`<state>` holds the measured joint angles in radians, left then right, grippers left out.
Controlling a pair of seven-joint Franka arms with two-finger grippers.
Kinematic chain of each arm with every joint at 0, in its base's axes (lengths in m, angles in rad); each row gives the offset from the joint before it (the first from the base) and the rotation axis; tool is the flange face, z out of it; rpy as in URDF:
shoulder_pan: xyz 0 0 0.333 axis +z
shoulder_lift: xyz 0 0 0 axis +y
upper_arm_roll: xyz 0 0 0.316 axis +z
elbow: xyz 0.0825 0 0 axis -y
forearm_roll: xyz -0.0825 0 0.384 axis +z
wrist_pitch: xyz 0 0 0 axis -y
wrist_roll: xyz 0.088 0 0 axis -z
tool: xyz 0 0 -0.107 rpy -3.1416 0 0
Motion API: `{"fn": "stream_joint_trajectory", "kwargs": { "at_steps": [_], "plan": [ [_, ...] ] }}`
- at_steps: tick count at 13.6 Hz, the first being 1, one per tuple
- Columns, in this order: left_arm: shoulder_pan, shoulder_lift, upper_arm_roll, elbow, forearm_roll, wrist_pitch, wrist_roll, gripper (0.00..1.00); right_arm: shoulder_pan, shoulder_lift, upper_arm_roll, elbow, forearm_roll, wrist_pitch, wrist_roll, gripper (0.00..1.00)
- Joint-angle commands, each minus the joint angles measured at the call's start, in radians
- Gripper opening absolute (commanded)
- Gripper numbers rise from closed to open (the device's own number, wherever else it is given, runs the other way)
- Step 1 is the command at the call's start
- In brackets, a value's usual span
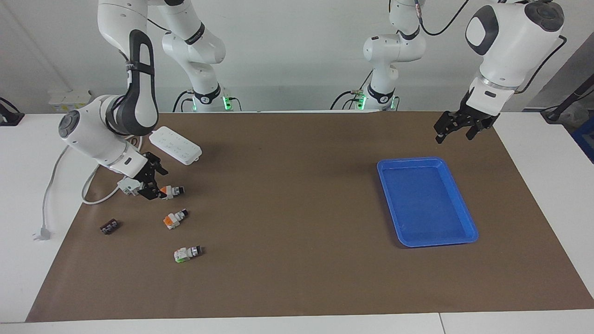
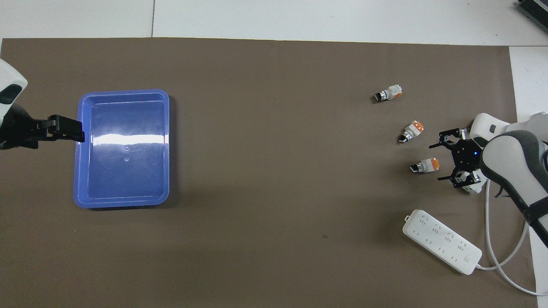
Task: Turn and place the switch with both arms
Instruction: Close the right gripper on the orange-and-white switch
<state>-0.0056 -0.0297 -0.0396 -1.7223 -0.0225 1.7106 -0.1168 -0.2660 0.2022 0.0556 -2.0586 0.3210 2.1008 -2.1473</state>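
Overhead view: the right claw (image 2: 436,162) stands wide open, empty, just beside the nearest switch (image 2: 424,166).

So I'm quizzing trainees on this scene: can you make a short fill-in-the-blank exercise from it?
1. The tray is coloured ____.
2. ____ knob switches lie on the brown mat.
3. The right end effector is beside the knob switch ____ to the robots.
4. The left end effector hangs open near the tray, holding ____.

Missing: blue; three; nearest; nothing
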Motion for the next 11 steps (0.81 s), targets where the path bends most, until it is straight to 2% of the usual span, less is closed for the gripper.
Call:
{"fn": "stream_joint_trajectory", "kwargs": {
  "at_steps": [1, 2, 4, 7, 11],
  "plan": [
    [0.021, -0.035, -0.008, -0.048, -0.007, 0.035, 0.009, 1.0, -0.042, 0.014, 0.01, -0.012, 0.029, 0.031, -0.098, 0.95],
    [0.022, -0.035, -0.008, -0.054, -0.007, 0.038, 0.009, 1.0, -0.048, 0.043, 0.012, -0.012, 0.03, 0.028, -0.123, 0.95],
    [0.022, -0.036, -0.008, -0.054, -0.007, 0.038, 0.009, 1.0, -0.079, 0.1, 0.012, -0.011, 0.12, 0.031, -0.231, 0.94],
    [0.022, -0.036, -0.008, -0.056, -0.007, 0.038, 0.009, 1.0, -0.088, 0.12, 0.012, -0.011, 0.138, 0.03, -0.255, 0.94],
    [0.022, -0.038, -0.008, -0.06, -0.008, 0.04, 0.009, 1.0, -0.085, 0.123, 0.012, -0.012, 0.165, 0.028, -0.255, 0.85]
  ]
}}
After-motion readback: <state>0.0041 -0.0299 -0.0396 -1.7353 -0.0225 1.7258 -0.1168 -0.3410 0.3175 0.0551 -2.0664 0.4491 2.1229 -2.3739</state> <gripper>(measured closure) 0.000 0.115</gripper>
